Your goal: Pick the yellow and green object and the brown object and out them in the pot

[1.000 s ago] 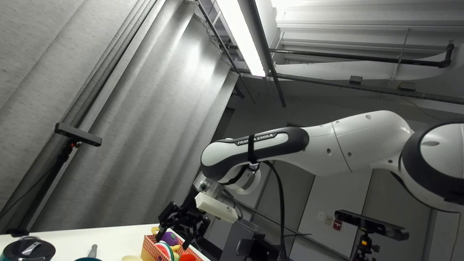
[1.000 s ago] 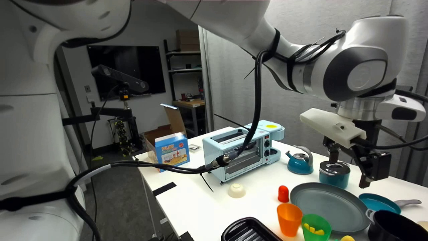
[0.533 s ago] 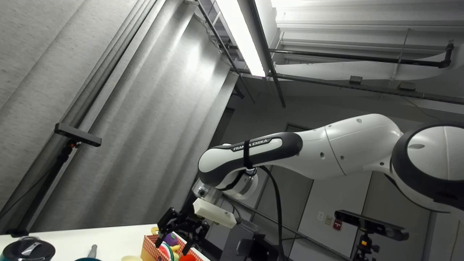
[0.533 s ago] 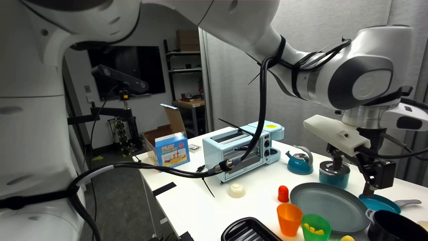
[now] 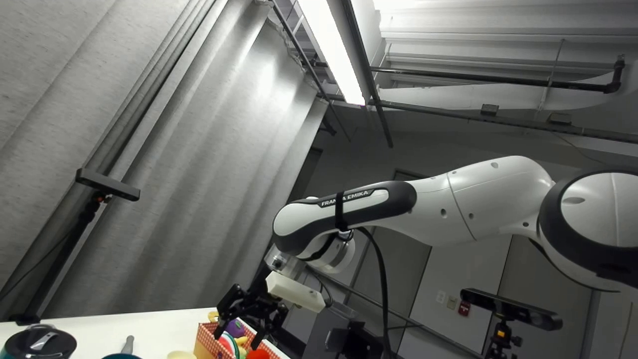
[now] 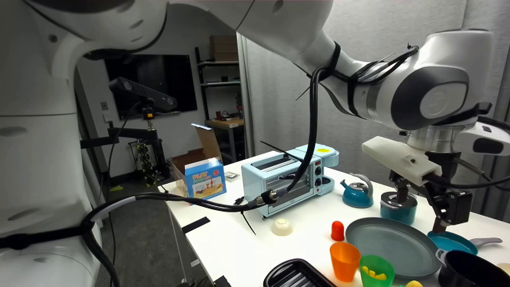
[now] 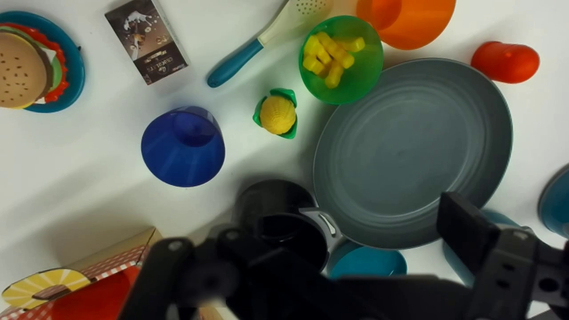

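Observation:
The yellow and green object, a yellow corn-like piece in green leaves (image 7: 278, 114), lies on the white table in the wrist view. Its yellow top also shows at the bottom of an exterior view (image 6: 414, 284). The brown object, a chocolate box (image 7: 149, 42), lies at the upper left of the wrist view. The black pot (image 7: 272, 200) with a grey handle is partly hidden by my left-hand finger in the wrist view; it also shows in an exterior view (image 6: 451, 275). My gripper (image 7: 342, 218) is open and empty above the table, apart from both objects; it shows in both exterior views (image 5: 237, 340) (image 6: 420, 215).
A grey oval plate (image 7: 400, 151) adjoins the pot. A blue cup (image 7: 183, 149), a green cup with yellow pieces (image 7: 342, 58), an orange cup (image 7: 413, 22) and a spatula (image 7: 235, 62) stand around the corn. A checkered basket (image 7: 111, 262) is beside the pot. A toaster oven (image 6: 279, 179) stands farther off.
My arm and open gripper have moved down a little and slightly to the right in an exterior view, mostly in the earlier half second. The objects on the table have not moved.

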Robot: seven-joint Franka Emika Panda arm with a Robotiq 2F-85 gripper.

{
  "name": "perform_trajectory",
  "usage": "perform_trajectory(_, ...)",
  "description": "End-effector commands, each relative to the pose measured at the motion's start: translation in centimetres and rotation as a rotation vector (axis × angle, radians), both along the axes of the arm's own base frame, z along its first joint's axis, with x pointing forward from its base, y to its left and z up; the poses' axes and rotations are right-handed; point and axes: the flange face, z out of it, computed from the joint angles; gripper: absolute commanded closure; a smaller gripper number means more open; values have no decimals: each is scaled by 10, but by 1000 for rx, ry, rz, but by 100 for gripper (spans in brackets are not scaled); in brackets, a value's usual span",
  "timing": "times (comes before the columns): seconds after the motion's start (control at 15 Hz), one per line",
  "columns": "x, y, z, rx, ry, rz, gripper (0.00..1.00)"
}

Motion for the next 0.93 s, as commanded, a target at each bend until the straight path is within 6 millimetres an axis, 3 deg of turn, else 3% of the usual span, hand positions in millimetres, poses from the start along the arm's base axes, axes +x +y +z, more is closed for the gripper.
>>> perform_trajectory(0.0,0,0,1,0,1,0,0)
perform_trajectory(0.87,6,-10,-55,-20,71,-5,0)
